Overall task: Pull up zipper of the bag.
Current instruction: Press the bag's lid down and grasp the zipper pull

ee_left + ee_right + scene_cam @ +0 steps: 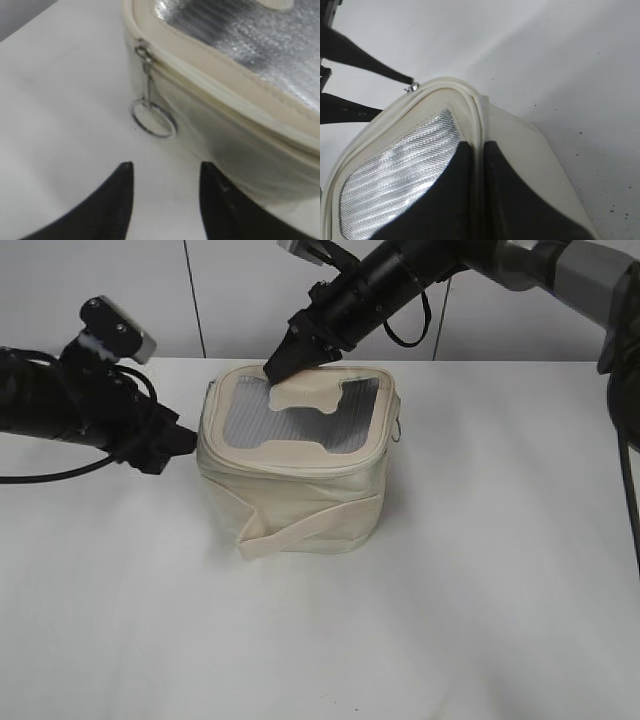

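Observation:
The cream bag [300,485] stands mid-table, its grey lid panel [300,420] on top and its strap [310,528] across the front. In the left wrist view a silver slider [142,51] sits on the cream zipper track [215,87], and its ring pull [153,118] hangs down the bag's side. My left gripper [167,170] is open and empty just below the ring, at the bag's left side [185,440]. My right gripper [479,150] is shut on the lid's cream rim [475,107] at the back left corner [285,362]. The slider also shows in the right wrist view [411,88].
The bag stands on a white table [480,570] with a grey wall behind. A second small ring pull [398,425] hangs at the bag's right side. The left gripper's fingers [380,70] show in the right wrist view, close to the slider.

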### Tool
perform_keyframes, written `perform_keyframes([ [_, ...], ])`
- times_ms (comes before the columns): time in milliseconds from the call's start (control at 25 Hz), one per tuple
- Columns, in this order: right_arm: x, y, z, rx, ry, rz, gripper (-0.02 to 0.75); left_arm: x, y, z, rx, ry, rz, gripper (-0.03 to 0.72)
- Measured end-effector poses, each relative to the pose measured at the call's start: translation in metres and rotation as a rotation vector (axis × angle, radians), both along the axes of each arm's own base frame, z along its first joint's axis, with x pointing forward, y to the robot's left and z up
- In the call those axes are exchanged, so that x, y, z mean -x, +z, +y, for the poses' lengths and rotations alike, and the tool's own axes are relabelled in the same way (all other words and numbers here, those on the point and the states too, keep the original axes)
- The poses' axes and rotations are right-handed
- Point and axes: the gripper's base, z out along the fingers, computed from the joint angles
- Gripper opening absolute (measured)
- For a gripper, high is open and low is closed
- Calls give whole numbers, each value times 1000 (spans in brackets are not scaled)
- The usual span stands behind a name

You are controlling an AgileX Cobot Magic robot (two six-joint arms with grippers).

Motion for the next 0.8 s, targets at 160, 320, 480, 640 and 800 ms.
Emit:
perform_keyframes([
  [160, 0, 0, 0, 0, 0, 0, 48, -18, -5, -6, 27, -8, -1, 433],
  [320, 0, 0, 0, 1, -1, 0, 48, -27, -8, -8, 36, -8, 1, 444],
  [480, 0, 0, 0, 2, -1, 0, 48, -29, -9, -7, 55, 25, 6, 445],
  [640, -1, 0, -1, 2, -3, 0, 48, -31, -8, -7, 72, 52, -5, 440],
  [800, -1, 0, -1, 2, -3, 0, 48, -32, -8, -7, 53, 33, -33, 426],
])
